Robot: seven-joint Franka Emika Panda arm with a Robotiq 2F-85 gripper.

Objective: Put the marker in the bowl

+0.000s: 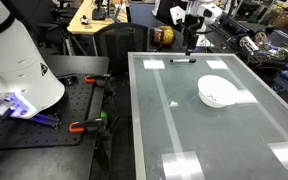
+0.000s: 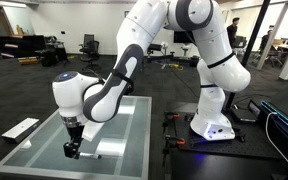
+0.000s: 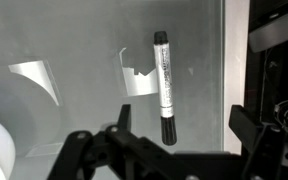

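The marker (image 3: 164, 85) lies flat at the far end of the glass table (image 1: 184, 130), right under the gripper (image 3: 159, 135), whose jaws stand wide apart and hold nothing. Round and lying on slick glass, it could roll or skid aside if one finger touches first, or slip from an off-centre pinch. The bowl (image 1: 217, 91), nearer and to the right, well apart, looks empty.

marker (image 3: 164, 85) on table (image 1: 184, 135) near its edge, bowl (image 1: 217, 91) well apart

The arm (image 2: 124, 75) bends low, gripper (image 2: 72, 150) pointing down, jaws spread wide.
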